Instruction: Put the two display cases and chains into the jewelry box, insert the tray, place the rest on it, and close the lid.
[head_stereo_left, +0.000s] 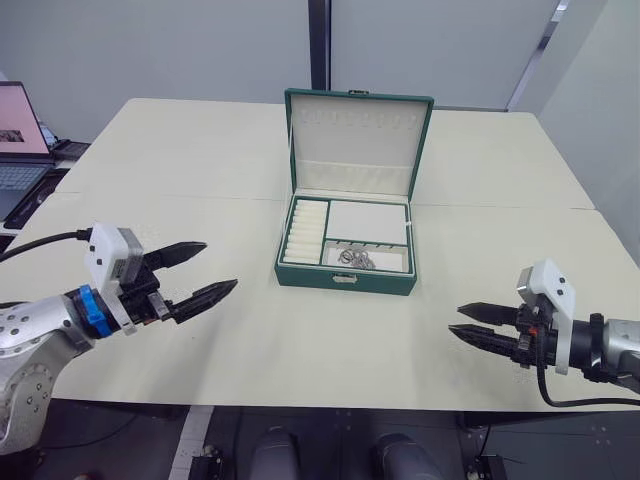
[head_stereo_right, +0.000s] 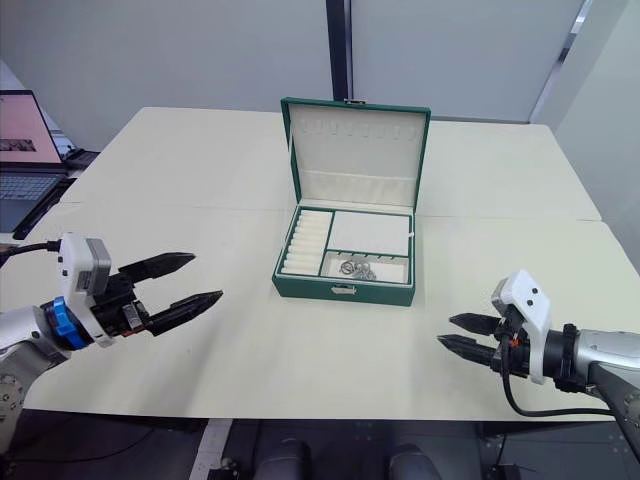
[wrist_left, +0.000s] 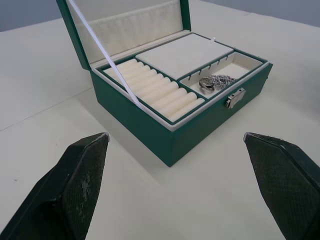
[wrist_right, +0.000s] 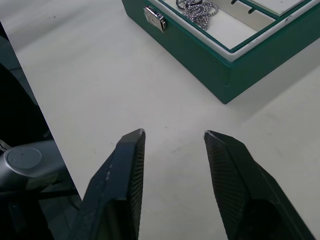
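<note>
Cream table (head_stereo_left: 200, 180), open jewelry box (head_stereo_left: 346, 272), laptop (head_stereo_left: 20, 140), grey wall (head_stereo_left: 150, 45)

Both eye views look forward and down from the head over the counter (head_stereo_left: 200, 330), sharing the open jewelry box (head_stereo_left: 345, 278) at centre. Each wrist view sits low and close, looking along its own fingers (wrist_left: 75, 190) toward the box's front from opposite sides.

I see a wide cream-white table (head_stereo_left: 200, 180) made of several slabs pushed together, seams running across it. Sitting directly on it near the middle is one dark green rectangular jewelry box (head_stereo_left: 345, 278) with cream lining, its hinged lid (head_stereo_left: 358, 140) standing upright, metal clasp facing me.
</note>
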